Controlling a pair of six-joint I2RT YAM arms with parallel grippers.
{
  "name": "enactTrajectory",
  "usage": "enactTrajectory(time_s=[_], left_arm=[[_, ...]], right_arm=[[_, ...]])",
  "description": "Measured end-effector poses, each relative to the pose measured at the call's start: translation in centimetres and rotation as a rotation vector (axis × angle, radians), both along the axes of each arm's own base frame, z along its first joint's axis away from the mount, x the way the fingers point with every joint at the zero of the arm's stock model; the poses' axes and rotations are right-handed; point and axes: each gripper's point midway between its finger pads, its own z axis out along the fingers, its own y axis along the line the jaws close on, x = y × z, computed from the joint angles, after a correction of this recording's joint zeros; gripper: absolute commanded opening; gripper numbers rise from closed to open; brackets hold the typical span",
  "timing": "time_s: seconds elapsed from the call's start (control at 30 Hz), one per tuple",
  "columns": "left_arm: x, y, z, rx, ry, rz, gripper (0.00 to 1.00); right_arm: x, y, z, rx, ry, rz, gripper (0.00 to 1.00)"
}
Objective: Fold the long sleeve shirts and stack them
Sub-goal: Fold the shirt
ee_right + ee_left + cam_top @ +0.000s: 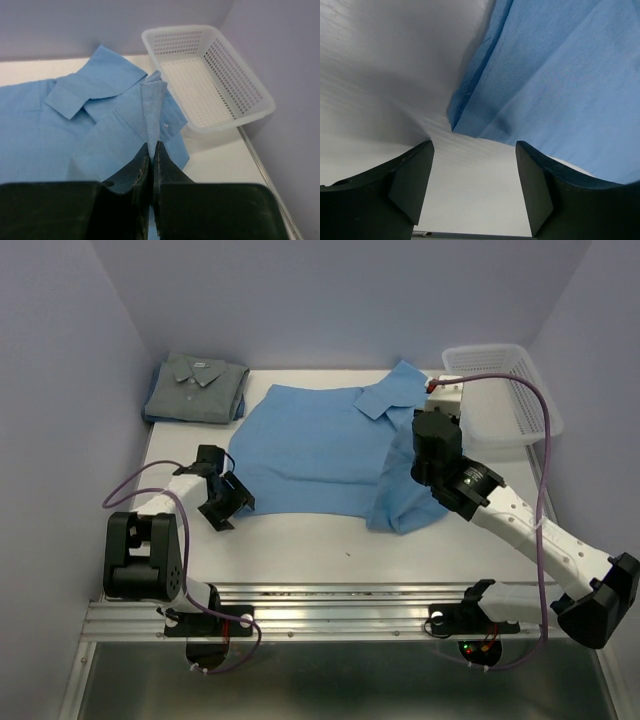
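1. Light blue collared cloth long sleeve shirt (310, 450) lies spread mid-table on the white table (300, 545). Its collar points toward the white plastic mesh basket (530, 390) at the right rear.
2. Grey collared long sleeve shirt (195, 388) sits folded at the left rear corner, apart from the blue one.
3. Right gripper (151, 152): fingers clamped together on a raised ridge of blue cloth on the collar side. I read this as a fold of the right edge in hand.
4. Left gripper (474, 150): fingers spread wide with nothing between them, low over the table, just beside the shirt's near-left corner (452, 122).
5. Carry the pinched edge toward the shirt's midline, low and slow, so the layer underneath doesn't drag.
6. If the body starts to slide, use the left gripper to pin that near-left corner.
7. Risks: the pinch is thin and the cloth may slip out. The basket is close on the right, so don't swing outward.
8. Release only when the folded edge lies flat and parallel to the side. A skewed fold will likely stack badly on the grey one.
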Motion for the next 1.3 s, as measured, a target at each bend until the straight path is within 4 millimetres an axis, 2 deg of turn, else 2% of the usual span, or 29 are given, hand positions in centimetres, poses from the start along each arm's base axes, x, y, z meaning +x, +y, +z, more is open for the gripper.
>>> enactTrajectory(time_s=[0.1,0.33,0.4,0.43,0.47,0.6,0.8,0.93,1.2,1.3], left_arm=[[0.3,-0.1,-0.2,0.005,0.002,0.019,0.73],[2.5,0.4,-0.4,0.052,0.008,0.068,0.61],[3.2,0.7,-0.4,0.069,0.006,0.08,0.46],[3.3,0.8,-0.4,0.075,0.005,0.083,0.34],[3.5,0.9,-0.5,0.083,0.005,0.086,0.01],[4.1,0.8,-0.7,0.082,-0.002,0.084,0.0],[3.6,0.8,-0.2,0.089,0.001,0.063,0.0],[2.4,0.9,1.5,0.084,-0.019,0.052,0.0],[-0.7,0.2,4.7,0.033,-0.053,0.037,0.0],[-0.9,0.1,5.3,0.024,-0.069,0.035,0.0]], right_arm=[[1.0,0.7,-1.3,0.002,0.035,0.039,0.01],[1.4,2.1,-1.6,0.05,0.038,0.114,0.01],[1.5,2.3,-1.8,0.056,0.043,0.125,0.01],[1.5,2.3,-1.8,0.059,0.043,0.128,0.01],[1.5,2.4,-1.9,0.062,0.045,0.131,0.01],[1.5,2.4,-1.9,0.071,0.043,0.131,0.01],[1.2,1.8,-1.2,0.08,0.048,0.125,0.01],[-1.5,0.6,1.3,0.144,0.033,0.179,0.01],[-9.1,-3.2,8.0,0.318,-0.07,0.324,0.01],[-10.0,-3.8,8.7,0.333,-0.085,0.33,0.01]])
